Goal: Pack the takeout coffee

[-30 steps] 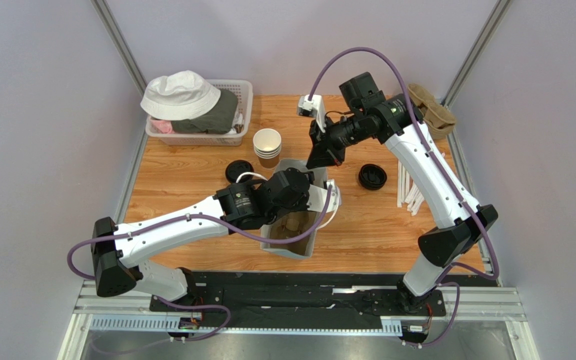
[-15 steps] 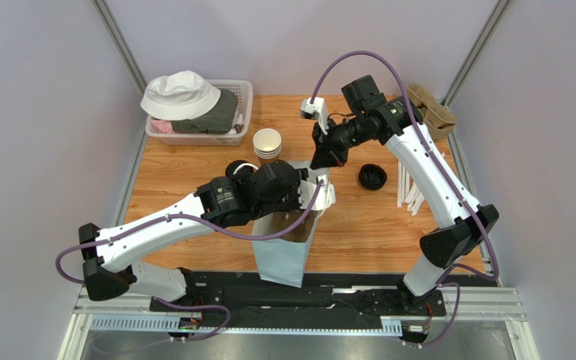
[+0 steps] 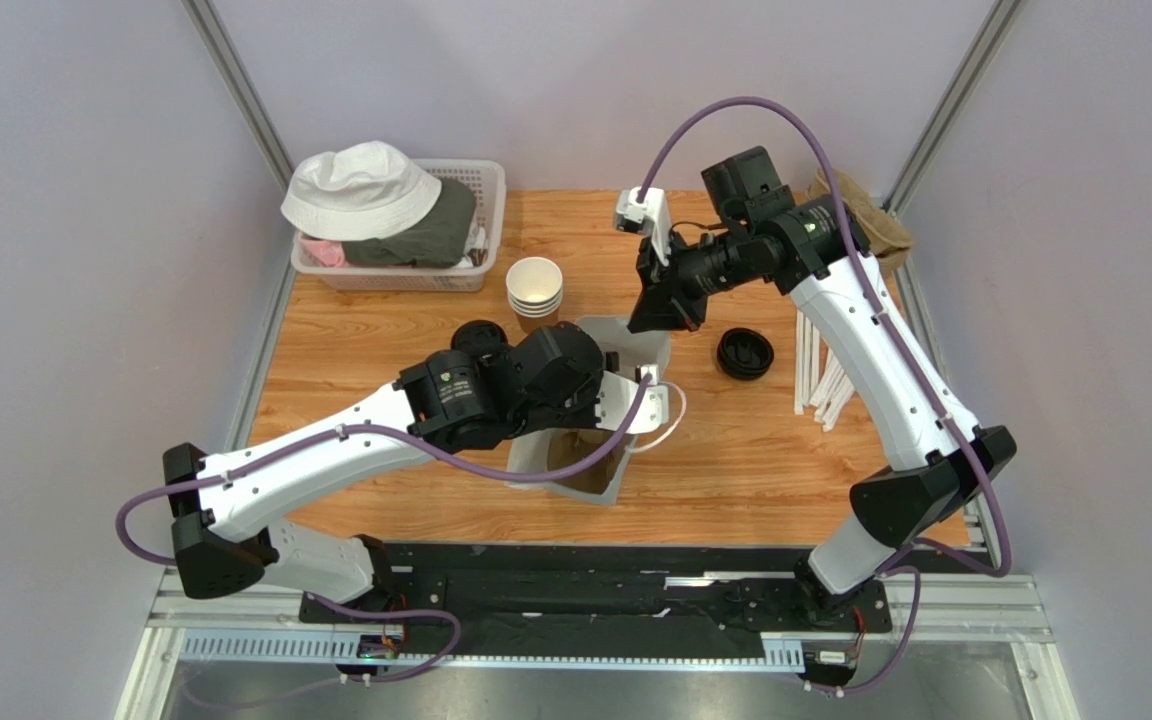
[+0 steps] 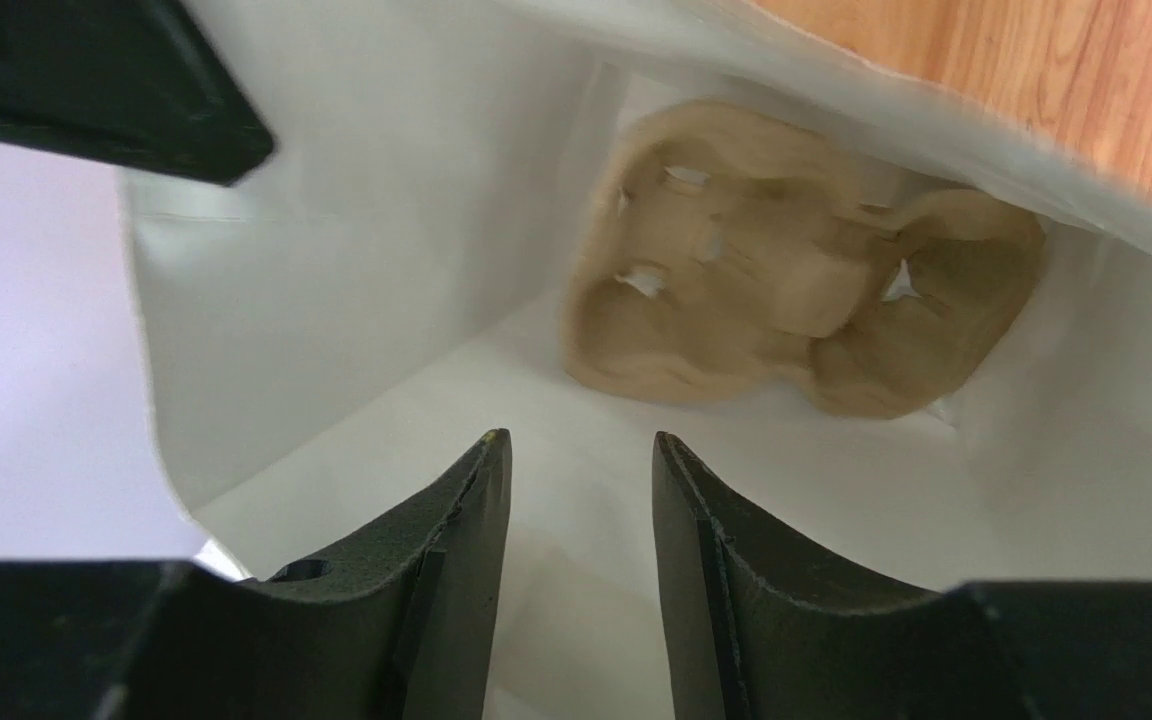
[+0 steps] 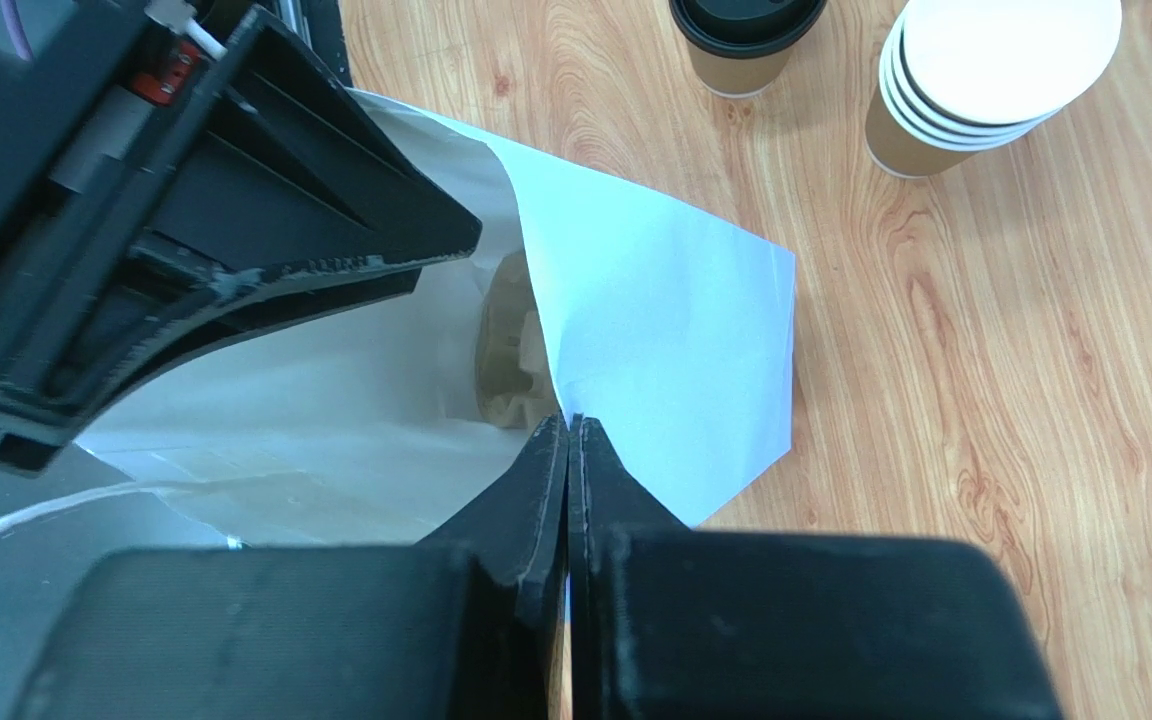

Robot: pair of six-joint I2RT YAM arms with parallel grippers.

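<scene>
The takeout coffee (image 3: 479, 338), a brown cup with a black lid, stands on the table behind my left arm; it also shows in the right wrist view (image 5: 745, 33). A white paper bag (image 3: 633, 393) stands open in the middle, with a brown pulp cup carrier (image 4: 793, 270) at its bottom. My left gripper (image 3: 597, 413) is open and empty, reaching into the bag's mouth (image 4: 579, 450). My right gripper (image 3: 642, 323) is shut on the bag's far rim (image 5: 567, 428), holding it up.
A stack of lidless paper cups (image 3: 534, 285) stands behind the bag. A loose black lid (image 3: 745, 354) and white straws (image 3: 820, 383) lie to the right. A basket (image 3: 485, 180) with hats sits at the back left. Brown carriers (image 3: 875, 218) sit at the back right.
The bag's near side hung out toward the front half a second ago and has now swung back. My right gripper has moved slightly right with the rim. My left gripper stays inside the bag's mouth.
</scene>
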